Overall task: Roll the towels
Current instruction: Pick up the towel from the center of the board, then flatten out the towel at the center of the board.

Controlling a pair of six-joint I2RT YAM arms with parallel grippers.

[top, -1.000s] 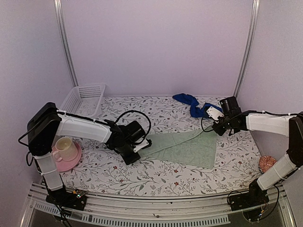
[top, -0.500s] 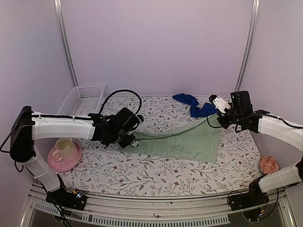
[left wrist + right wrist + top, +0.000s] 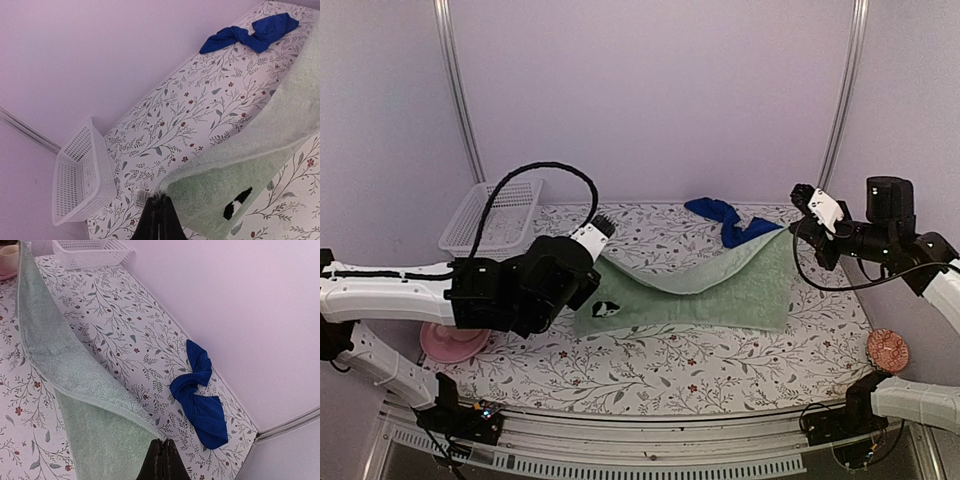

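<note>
Green towel (image 3: 720,295): pale sage, limp, far edge lifted and sagging, rest hanging below.
Left pincer (image 3: 159,204): pinching its left corner.
Right pincer (image 3: 162,446): pinching its right corner.

Soft, even lilac light — faint shadows, sharp focus.

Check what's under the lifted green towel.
Under the raised far edge of the green towel, only the floral table shows. The near part hangs down and hides whatever is behind it.
</note>
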